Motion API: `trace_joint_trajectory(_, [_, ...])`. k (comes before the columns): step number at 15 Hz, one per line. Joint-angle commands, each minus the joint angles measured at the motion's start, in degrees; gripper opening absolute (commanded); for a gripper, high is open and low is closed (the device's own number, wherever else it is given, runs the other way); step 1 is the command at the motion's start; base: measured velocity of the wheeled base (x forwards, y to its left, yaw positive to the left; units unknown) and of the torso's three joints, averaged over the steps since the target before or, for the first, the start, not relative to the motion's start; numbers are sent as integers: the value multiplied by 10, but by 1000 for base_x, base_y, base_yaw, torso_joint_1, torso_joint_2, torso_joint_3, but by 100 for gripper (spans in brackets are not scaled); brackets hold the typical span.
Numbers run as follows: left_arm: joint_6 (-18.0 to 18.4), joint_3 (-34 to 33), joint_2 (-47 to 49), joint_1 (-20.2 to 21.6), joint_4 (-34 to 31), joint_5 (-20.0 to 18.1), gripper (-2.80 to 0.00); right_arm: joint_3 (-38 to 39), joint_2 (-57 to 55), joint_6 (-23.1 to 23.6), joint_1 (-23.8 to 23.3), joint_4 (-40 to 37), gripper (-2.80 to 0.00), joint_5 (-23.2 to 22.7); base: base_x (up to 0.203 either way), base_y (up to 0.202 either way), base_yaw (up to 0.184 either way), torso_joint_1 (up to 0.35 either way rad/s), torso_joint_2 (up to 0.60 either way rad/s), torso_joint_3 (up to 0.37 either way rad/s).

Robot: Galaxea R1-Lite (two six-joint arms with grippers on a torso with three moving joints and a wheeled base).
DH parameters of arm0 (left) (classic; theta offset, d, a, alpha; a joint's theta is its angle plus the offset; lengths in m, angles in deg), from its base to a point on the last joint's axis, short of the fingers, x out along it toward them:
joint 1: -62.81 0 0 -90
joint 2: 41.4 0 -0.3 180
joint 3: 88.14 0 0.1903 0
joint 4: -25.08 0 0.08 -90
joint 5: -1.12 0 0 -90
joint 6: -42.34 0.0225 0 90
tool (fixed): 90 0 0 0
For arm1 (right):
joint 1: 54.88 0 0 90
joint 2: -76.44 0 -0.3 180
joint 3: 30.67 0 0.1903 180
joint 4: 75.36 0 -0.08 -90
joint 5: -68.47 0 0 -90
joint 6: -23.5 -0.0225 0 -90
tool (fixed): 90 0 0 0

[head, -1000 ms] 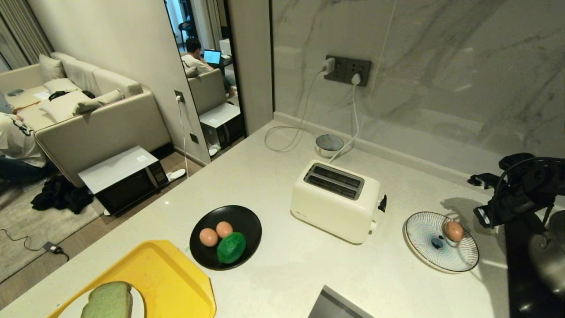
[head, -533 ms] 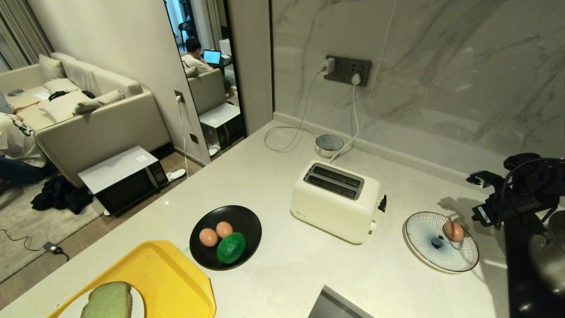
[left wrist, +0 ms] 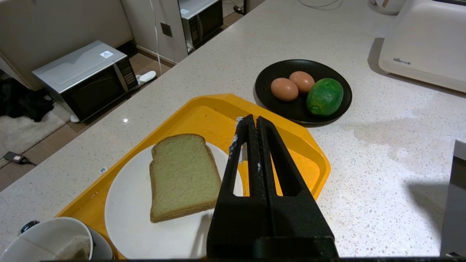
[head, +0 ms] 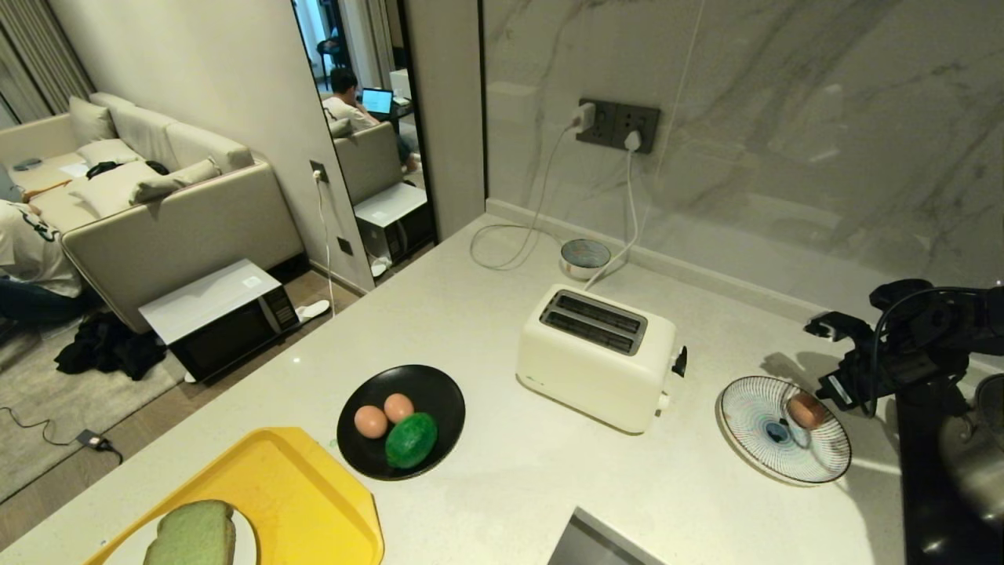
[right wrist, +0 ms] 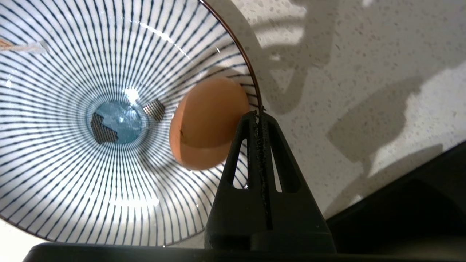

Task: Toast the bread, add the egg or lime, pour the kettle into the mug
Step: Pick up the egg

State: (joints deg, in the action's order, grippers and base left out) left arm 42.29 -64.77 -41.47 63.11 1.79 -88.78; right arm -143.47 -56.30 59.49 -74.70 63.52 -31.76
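The right gripper (right wrist: pixel 259 114) hangs over the far edge of the striped plate (right wrist: pixel 54 182), its fingers pressed together with nothing between them, the tips just beside an egg (right wrist: pixel 207 123) that lies inside the plate against its rim. In the head view that plate (head: pixel 753 451) sits on the counter (head: pixel 510 486) to the right of the cream toaster (head: pixel 596 357), whose two slots stand empty, and the right arm reaches in from the right edge above it. The left gripper (left wrist: pixel 251 122) is likewise closed on nothing, held above the yellow tray (left wrist: pixel 214 112) at the near left of the counter. On the tray lies a white plate (left wrist: pixel 127 218) carrying the bread (left wrist: pixel 182 176), one flat slice. Just beyond the tray, a black plate (left wrist: pixel 267 72) holds two eggs (left wrist: pixel 284 88) side by side, and the lime (left wrist: pixel 324 96) touching them. A mug (left wrist: pixel 47 242) shows at the corner of the left wrist view, close to the tray, with something pale inside that I cannot make out.
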Motion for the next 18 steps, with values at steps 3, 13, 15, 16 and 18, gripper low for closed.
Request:
trace_joint_trajectory(3, [0,0,0,0,0,0,-280,-14,-15,0,5,-1,-280,1,0,0,0,0,0,0])
trace_joint_trajectory(13, [0,0,0,0,0,0,-280,19,-5,-1,6,-5,-280,2,0,0,0,0,0,0])
trace_joint_trajectory(15, [0,0,0,0,0,0,-280,22,-1,-1,11,-5,-280,2,0,0,0,0,0,0])
trace_joint_trajectory(16, [0,0,0,0,0,0,-280,23,0,-2,12,-5,-280,2,0,0,0,0,0,0])
trace_joint_trajectory(18, [0,0,0,0,0,0,-280,26,4,-2,15,-5,-280,1,0,0,0,0,0,0])
